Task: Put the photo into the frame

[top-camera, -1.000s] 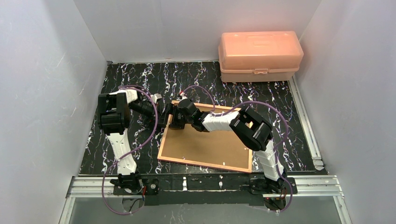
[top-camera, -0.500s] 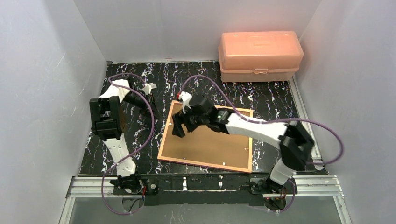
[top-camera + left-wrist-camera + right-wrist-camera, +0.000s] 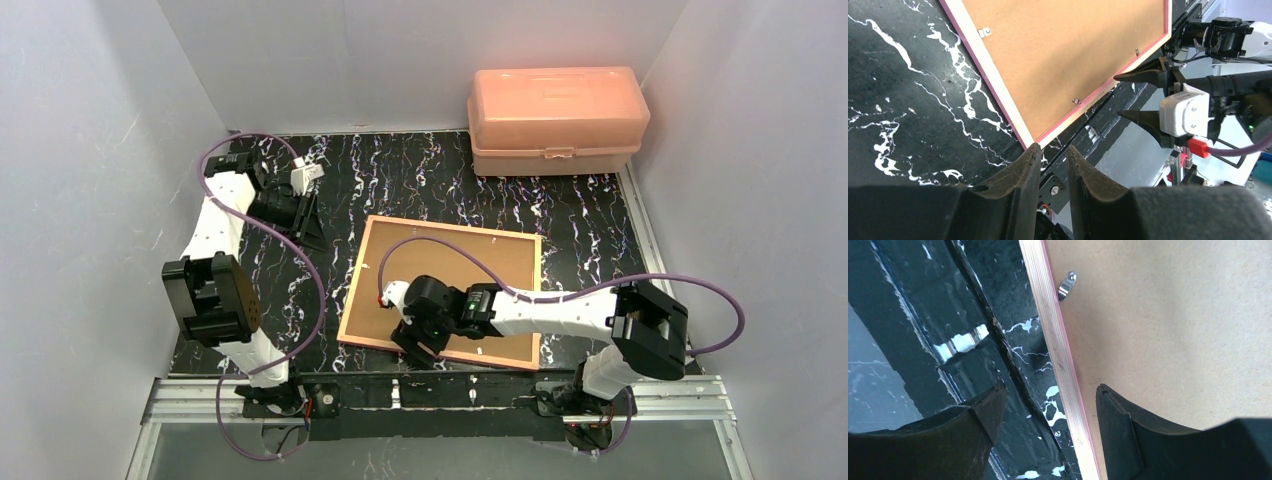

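Note:
The frame (image 3: 352, 290) lies face down mid-table, its tan back rail and pink edge showing. The brown backing board (image 3: 470, 265) sits in it. The photo is hidden or out of view. My right gripper (image 3: 418, 345) is open at the frame's near edge. In the right wrist view it (image 3: 1050, 395) straddles the frame rail (image 3: 1050, 330), one finger over the table and one over the backing board (image 3: 1173, 330). My left gripper (image 3: 308, 225) is off to the far left of the frame, empty, with only a narrow gap between its fingers (image 3: 1053, 149).
A peach plastic box (image 3: 555, 115) stands at the back right. Small metal clips (image 3: 1066, 285) sit along the frame's inner edge. The metal base rail (image 3: 440, 390) runs just beyond the frame's near edge. White walls enclose the table.
My right gripper has moved from the frame's far left corner down to its near edge. My left arm has mainly lifted, staying at the far left.

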{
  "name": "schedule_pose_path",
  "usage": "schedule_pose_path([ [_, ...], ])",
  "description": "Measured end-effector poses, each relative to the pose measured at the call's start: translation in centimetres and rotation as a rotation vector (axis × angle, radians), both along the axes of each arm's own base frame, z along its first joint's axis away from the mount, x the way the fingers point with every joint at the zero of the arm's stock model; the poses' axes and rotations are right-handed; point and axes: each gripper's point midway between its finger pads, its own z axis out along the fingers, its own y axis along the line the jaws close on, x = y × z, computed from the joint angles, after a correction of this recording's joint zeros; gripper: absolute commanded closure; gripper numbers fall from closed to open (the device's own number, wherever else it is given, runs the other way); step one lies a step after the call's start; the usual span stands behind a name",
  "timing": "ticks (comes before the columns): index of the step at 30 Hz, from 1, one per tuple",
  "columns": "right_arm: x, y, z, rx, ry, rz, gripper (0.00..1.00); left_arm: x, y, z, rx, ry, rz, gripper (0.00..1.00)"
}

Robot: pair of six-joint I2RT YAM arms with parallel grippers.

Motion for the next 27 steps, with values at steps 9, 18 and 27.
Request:
schedule_pose_path([
  [9,-0.9,-0.7,-1.5,-0.054,-0.079,0.026,0.35,-0.8,0.7,0.6,0.006,-0.005,0.005,0.66],
  [18,-0.1,-1.2,-2.1,-0.095,-0.168,0.001,0.52,-1.6,0.7,1.5,0.015,-0.069,-0.018,0.62],
  [27,-0.5,-1.2,-2.2,-0.106,-0.201,0.012,0.50,-2.2,0.6,2.3,0.022,-0.117,-0.030,0.54],
])
